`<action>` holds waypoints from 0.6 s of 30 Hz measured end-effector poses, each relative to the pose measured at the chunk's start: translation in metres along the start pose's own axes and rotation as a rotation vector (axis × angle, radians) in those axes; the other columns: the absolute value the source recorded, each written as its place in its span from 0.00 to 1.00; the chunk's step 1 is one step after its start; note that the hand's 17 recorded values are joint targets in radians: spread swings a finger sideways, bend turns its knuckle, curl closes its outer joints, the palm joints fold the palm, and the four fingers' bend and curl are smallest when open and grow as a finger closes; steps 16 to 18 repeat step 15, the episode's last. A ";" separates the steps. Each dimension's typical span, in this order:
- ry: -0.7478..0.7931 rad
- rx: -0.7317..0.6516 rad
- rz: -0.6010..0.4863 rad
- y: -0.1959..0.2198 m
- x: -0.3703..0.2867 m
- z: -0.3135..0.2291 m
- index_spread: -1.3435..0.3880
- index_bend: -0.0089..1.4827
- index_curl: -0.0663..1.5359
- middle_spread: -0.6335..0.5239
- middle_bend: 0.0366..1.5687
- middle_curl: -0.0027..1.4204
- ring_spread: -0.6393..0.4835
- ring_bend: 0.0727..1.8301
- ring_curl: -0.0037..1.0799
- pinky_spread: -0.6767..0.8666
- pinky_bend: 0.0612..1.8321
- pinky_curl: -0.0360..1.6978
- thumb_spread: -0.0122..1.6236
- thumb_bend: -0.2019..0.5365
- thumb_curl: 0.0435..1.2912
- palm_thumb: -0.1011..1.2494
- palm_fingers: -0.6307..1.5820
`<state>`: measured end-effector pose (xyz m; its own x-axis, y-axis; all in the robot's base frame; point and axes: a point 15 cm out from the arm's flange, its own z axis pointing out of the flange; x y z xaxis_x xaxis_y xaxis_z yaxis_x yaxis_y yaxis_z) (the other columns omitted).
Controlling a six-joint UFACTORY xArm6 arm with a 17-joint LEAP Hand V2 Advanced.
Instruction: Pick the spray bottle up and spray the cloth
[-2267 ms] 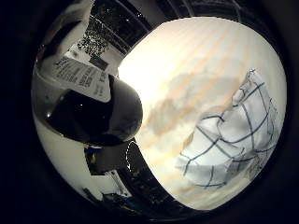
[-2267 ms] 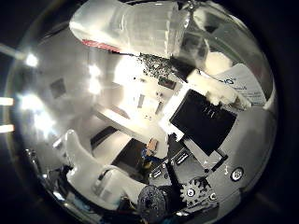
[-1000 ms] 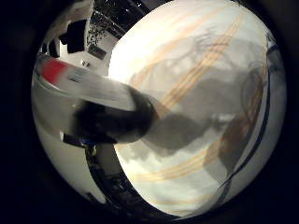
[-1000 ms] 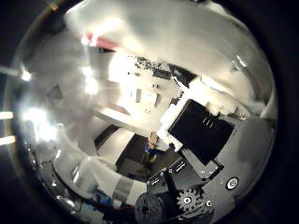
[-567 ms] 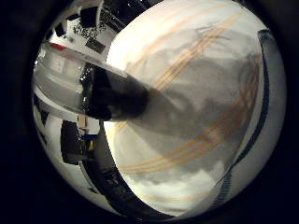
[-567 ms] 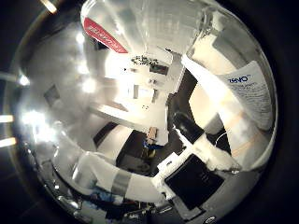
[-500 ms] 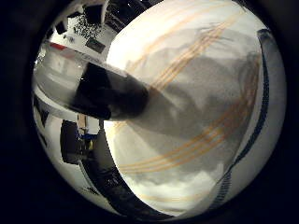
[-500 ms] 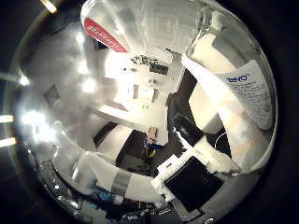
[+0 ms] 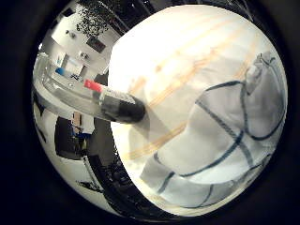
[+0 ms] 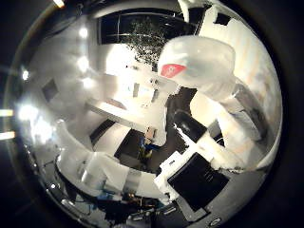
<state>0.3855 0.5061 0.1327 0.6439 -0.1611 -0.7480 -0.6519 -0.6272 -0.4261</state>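
Observation:
My right hand (image 10: 190, 180) is curled round the spray bottle and holds it close to the palm, above the table. In the right little finger side palm view the bottle (image 9: 105, 99) shows as a clear body with a red label and a black part. In the right thumb side palm view its white body with a red mark (image 10: 195, 62) fills the space beside my fingers (image 10: 95, 171). A white cloth with dark grid lines (image 9: 225, 131) lies on the light wooden table (image 9: 169, 66), below the palm and beside the bottle's black end.
Past the table's edge there are room furnishings and dark shelving (image 9: 70, 56). The thumb side palm view shows a bright room with ceiling lights (image 10: 85, 57) and white structures behind the hand.
The camera has swung with the hand. The checked cloth, only partly in sight half a second ago, now fills much of the little finger side view. The bottle stays in the hand.

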 end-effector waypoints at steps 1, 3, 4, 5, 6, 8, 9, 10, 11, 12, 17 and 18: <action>0.001 0.001 0.003 0.001 0.000 -0.002 0.56 0.13 0.31 0.54 0.26 0.24 0.55 0.32 0.25 0.69 0.16 0.32 0.65 0.24 0.33 0.62 0.43; 0.005 0.006 0.004 0.003 -0.005 -0.009 0.57 0.13 0.30 0.54 0.25 0.24 0.55 0.31 0.25 0.69 0.16 0.31 0.65 0.24 0.33 0.62 0.43; 0.008 0.008 0.003 0.004 -0.008 -0.014 0.57 0.13 0.30 0.54 0.25 0.24 0.55 0.31 0.25 0.69 0.16 0.30 0.65 0.24 0.33 0.62 0.44; 0.013 0.009 0.000 0.004 -0.010 -0.019 0.57 0.13 0.30 0.54 0.25 0.24 0.55 0.31 0.25 0.69 0.16 0.30 0.65 0.24 0.33 0.62 0.44; 0.021 0.009 -0.005 0.005 -0.011 -0.025 0.57 0.12 0.29 0.54 0.25 0.25 0.55 0.31 0.25 0.69 0.16 0.29 0.65 0.24 0.33 0.62 0.44; 0.035 0.018 -0.013 0.003 -0.016 -0.041 0.57 0.12 0.29 0.54 0.25 0.25 0.55 0.30 0.24 0.69 0.16 0.28 0.65 0.24 0.33 0.62 0.45; 0.043 0.026 -0.017 0.003 -0.019 -0.050 0.57 0.12 0.29 0.54 0.25 0.25 0.55 0.30 0.24 0.69 0.16 0.28 0.65 0.24 0.32 0.62 0.45; 0.048 0.032 -0.017 0.004 -0.022 -0.057 0.57 0.13 0.28 0.54 0.25 0.25 0.55 0.30 0.24 0.69 0.16 0.28 0.65 0.24 0.32 0.62 0.45; 0.055 0.042 -0.017 0.004 -0.024 -0.066 0.57 0.13 0.28 0.54 0.25 0.25 0.55 0.29 0.24 0.69 0.15 0.27 0.65 0.24 0.32 0.61 0.45; 0.062 0.053 -0.017 0.004 -0.025 -0.076 0.57 0.13 0.28 0.53 0.25 0.25 0.55 0.29 0.24 0.69 0.15 0.27 0.65 0.24 0.32 0.61 0.46; 0.080 0.079 -0.013 0.004 -0.026 -0.102 0.57 0.13 0.28 0.53 0.25 0.26 0.55 0.29 0.23 0.70 0.15 0.26 0.65 0.24 0.32 0.61 0.47; 0.080 0.079 -0.013 0.004 -0.026 -0.102 0.57 0.13 0.28 0.53 0.25 0.26 0.55 0.29 0.23 0.70 0.15 0.26 0.65 0.24 0.32 0.61 0.47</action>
